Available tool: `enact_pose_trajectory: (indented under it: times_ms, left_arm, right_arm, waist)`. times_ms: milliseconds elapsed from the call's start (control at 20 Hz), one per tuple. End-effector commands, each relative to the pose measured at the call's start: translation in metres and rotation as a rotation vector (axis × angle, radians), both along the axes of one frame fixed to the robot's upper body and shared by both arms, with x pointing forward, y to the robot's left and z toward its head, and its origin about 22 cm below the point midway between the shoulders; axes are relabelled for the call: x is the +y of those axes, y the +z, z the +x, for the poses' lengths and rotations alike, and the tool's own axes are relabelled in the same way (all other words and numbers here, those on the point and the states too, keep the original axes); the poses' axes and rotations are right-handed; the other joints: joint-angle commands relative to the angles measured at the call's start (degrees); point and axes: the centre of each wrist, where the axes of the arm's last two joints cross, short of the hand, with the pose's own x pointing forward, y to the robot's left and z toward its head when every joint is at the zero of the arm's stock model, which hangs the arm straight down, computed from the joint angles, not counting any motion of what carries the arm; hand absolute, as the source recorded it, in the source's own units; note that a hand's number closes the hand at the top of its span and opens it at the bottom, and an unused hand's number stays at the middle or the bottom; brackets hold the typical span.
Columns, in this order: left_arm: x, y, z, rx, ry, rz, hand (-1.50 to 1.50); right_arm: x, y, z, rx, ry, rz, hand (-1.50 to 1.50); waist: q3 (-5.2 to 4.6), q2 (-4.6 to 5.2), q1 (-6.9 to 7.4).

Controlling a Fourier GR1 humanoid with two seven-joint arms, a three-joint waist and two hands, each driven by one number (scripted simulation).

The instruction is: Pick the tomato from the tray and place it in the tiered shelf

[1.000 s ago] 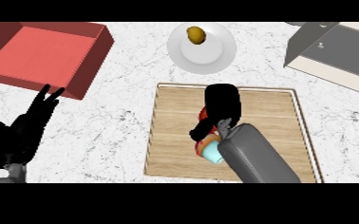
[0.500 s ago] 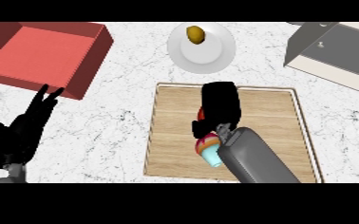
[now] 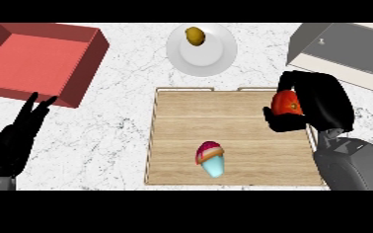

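Tomato up off the wooden tray now — red, wrapped by the curled black fingers of the right hand, above the tray's right edge. Thumb side visible below the fruit, fingers arched over its top; only part of its red face shows. Shelf just beyond, at the far right: a grey box with a pale lip facing this way, and a short gap between it and the hand.

Step in hand, by the look of it: the carry from tray to shelf, with the pick already made. To do it well — keep the curl around the tomato unchanged through the travel, and lift high enough to clear the tray's raised rim and the shelf's front lip before moving in. Approach toward the far right, straight at the open face rather than across the grey top. Which tier lies open cannot be told from this steep angle, so go in slowly. Release only once the fruit sits over a flat level, low, since a round thing could roll back out.

Left behind on the tray: a small cupcake with a blue base, near the front edge, well apart from the hand. Farther off, a white plate bearing a small yellow-brown fruit, and a red bin at the far left. Left hand resting at the near left edge, fingers straight and pointing up, holding nothing.
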Motion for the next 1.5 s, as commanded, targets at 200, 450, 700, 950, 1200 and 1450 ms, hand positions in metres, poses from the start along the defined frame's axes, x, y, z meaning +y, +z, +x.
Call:
enact_pose_trajectory:
  times_ms: [200, 450, 700, 950, 1200, 1450]
  left_arm:
    - [-0.003, -0.013, -0.014, 0.07, 0.002, -0.008, 0.0]
    - [-0.003, -0.019, -0.015, 0.077, -0.006, -0.016, 0.0]
    - [-0.005, -0.016, -0.008, 0.071, -0.012, -0.007, 0.0]
    - [0.015, -0.004, 0.002, 0.075, -0.03, -0.006, 0.0]
    - [-0.008, 0.0, 0.015, 0.061, -0.034, -0.002, 0.0]
    - [-0.02, -0.013, 0.002, 0.066, -0.039, 0.011, 0.0]
  right_arm:
    - [-0.108, 0.053, -0.046, -0.16, -0.03, 0.281, 1.5]
    - [-0.132, 0.084, -0.082, -0.23, -0.026, 0.496, 1.5]
    - [-0.154, 0.123, -0.12, -0.316, -0.062, 0.522, 1.5]
    - [-0.179, 0.176, -0.142, -0.399, -0.077, 0.575, 1.5]
    - [-0.177, 0.202, -0.148, -0.48, -0.148, 0.512, 1.5]
    - [-0.169, 0.234, -0.136, -0.476, -0.255, 0.361, 1.5]
  waist:
    - [-0.53, 0.07, 0.24]
    - [-0.63, -0.09, -0.48]
    - [-0.61, 0.32, 1.4]
    - [-0.67, 0.27, 1.23]
    - [-0.61, 0.5, 2.19]
    - [-0.63, 0.56, 2.84]
